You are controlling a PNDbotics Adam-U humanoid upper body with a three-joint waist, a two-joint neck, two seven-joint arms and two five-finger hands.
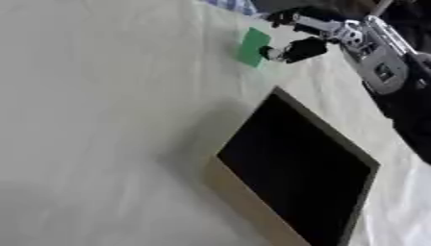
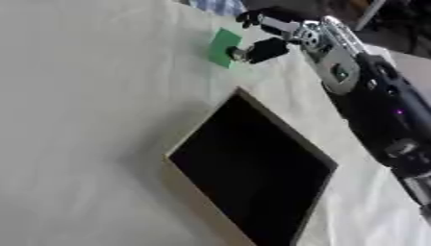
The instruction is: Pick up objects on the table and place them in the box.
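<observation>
Box (image 1: 252, 211): nearest to us, lower centre-right of the table, tan cardboard walls, dark inside; we can't make out anything in it. It sits askew in both views, w/ one corner pointing toward the far side

Table (image 1: 93, 120): covered w/ a pale cream cloth, bare to the left of the box and beyond it

Right arm: black w/ silver joints, comes in from the right edge and runs up past the box's right side toward the far end

Green card (image 1: 252, 46): flat green piece, far side of the table, well apart from the box, outside it

Right hand (image 2: 282, 33): at the far end, fingers spread apart; thumb tip touching or just beside the card's right edge, upper fingers above it. We can't tell if the card is pinched or lifted

Striped cloth (image 1: 234, 6): blue-white, at the far edge, just beyond the card
</observation>
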